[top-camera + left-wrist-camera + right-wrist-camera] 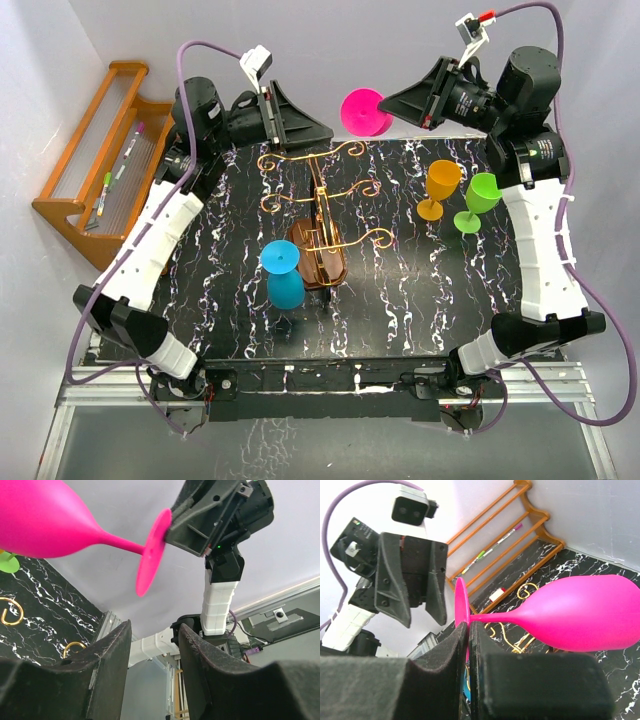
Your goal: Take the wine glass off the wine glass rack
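Pink wine glass [363,110] off the wine glass rack [320,240], gripped in the air over the far edge of the counter [400,300].

At far left, beside the counter, an orange-brown slatted shelf [95,150] carries a few markers. The left gripper [152,642] hangs near the glass's foot with its jaws spread and nothing between them. On the rack a blue glass [284,278] hangs bowl-down just left of the rack's glossy brown base. The rack's curly gold wire arms carry no other glass. Beyond the rack the pink glass hangs bowl-down in the air. The right gripper [469,632] is clenched on the rim of the glass's foot, its bowl pointing away from the jaws. Further right, an orange glass [438,188] and a green glass [478,200] stand upright side by side on the counter.
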Controlling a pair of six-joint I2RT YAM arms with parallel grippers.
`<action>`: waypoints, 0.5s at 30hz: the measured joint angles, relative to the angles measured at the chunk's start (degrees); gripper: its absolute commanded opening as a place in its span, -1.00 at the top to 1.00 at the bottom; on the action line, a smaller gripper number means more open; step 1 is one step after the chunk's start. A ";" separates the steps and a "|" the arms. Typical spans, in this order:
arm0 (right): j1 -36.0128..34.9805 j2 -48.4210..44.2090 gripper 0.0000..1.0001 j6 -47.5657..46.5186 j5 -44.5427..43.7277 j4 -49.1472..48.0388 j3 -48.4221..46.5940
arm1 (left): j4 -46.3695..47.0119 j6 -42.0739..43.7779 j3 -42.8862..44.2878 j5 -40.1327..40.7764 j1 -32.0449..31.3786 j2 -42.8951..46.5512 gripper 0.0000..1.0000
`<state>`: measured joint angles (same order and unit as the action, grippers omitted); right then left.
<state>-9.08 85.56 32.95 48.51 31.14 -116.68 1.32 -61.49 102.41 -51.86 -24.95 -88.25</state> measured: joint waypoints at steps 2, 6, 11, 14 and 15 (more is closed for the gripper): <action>-0.26 0.04 0.84 0.72 0.63 -0.68 0.02 | -0.20 0.26 1.01 -0.02 -0.39 -1.38 0.19; -0.85 0.04 0.84 1.84 1.25 -2.25 0.33 | -1.53 1.29 2.75 0.02 -1.36 -3.98 0.19; -1.46 0.04 0.84 2.01 1.62 -2.82 0.35 | -2.75 1.97 4.52 0.00 -2.36 -5.97 0.21; -1.64 0.04 0.84 1.99 1.66 -2.91 0.79 | -2.91 2.10 5.49 0.00 -2.64 -6.19 0.23; -1.70 0.04 0.84 1.95 1.66 -2.93 1.07 | -2.84 2.12 5.88 -0.02 -2.67 -6.19 0.23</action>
<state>-10.79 85.60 34.89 50.17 28.21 -115.61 -1.52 -59.37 108.29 -51.88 -27.62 -94.43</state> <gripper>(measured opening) 0.081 0.391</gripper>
